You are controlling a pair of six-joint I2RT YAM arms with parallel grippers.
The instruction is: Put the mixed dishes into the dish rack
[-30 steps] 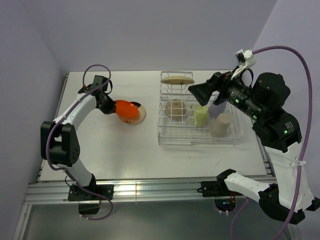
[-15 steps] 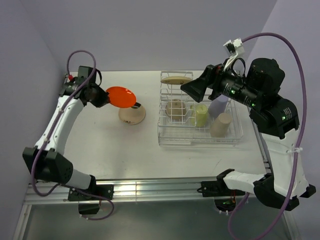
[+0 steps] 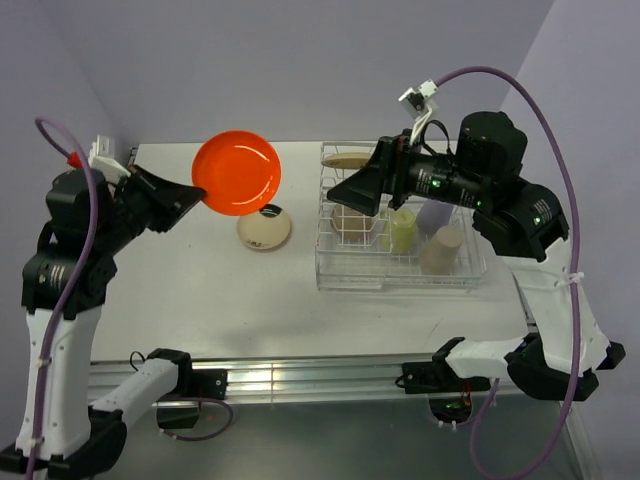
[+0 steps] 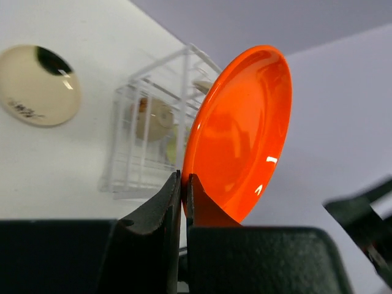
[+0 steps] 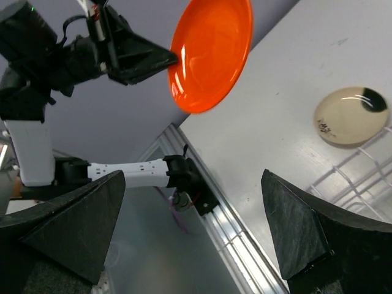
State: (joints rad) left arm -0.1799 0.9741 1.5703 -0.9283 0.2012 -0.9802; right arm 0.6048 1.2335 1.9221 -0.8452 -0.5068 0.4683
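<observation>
Two arms show in the top view, above a white table (image 3: 200, 290). The left gripper (image 3: 197, 197) is pinched on the lower left rim of the orange plate (image 3: 237, 172), which hangs in the air above the table's far left part, its hollow face toward the camera. A cream dish (image 3: 265, 230) lies flat on the table just below the plate in this view, near the left side of the dish rack (image 3: 400, 272). The rack stands on the right half of the table. A cream-yellow saucer (image 3: 350, 160) sits in its far upright slots, and a round tan piece (image 3: 352, 215) lies below that. In the basket section a yellow-green cup (image 3: 403, 232), a lavender cup (image 3: 437, 213) and a tan cup (image 3: 441, 250) stand close together. The right gripper (image 3: 340, 197) hovers over the rack's left end and holds nothing.

In the left wrist view the two fingers (image 4: 153, 214) are almost together, with only the plate's thin rim between them. The plate stands tilted on edge above them. The cream dish and the rack lie far below.

In the right wrist view the fingers (image 5: 73, 226) are spread wide and empty. Between them lies the table edge, with the cream dish off to the upper right, and beyond is the plate in the other arm's grip.
</observation>
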